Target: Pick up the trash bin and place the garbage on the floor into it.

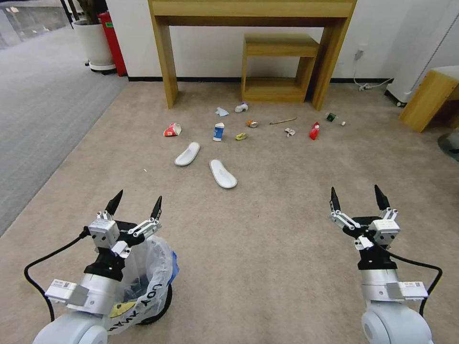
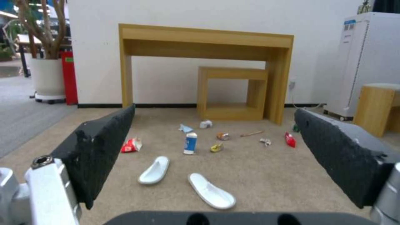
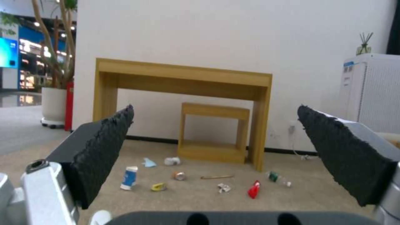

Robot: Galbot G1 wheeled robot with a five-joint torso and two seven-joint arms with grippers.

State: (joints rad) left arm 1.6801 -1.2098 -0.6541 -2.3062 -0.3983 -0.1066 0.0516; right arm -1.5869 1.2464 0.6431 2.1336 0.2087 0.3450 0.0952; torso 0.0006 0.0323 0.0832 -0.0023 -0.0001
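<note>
Both grippers, left gripper [image 1: 137, 204] and right gripper [image 1: 357, 198], are hovering wide open, holding nothing. Trash bin [image 1: 152, 279] is sitting just behind the left fingers; I'd grip its rim squarely, garbage [image 1: 218, 132] lying well ahead.

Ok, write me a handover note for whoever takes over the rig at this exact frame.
Left gripper: open, empty, hovering just above the trash bin, which stands on the floor beside the robot's left arm.
Right gripper: open, empty, held over bare carpet.
Garbage: all on the floor ahead, near the wooden table: two white slippers, red paper cup, blue-white carton, red wrapper.
Done: nothing yet; bin not lifted.
Left: grasp the bin, then collect every piece.
</note>
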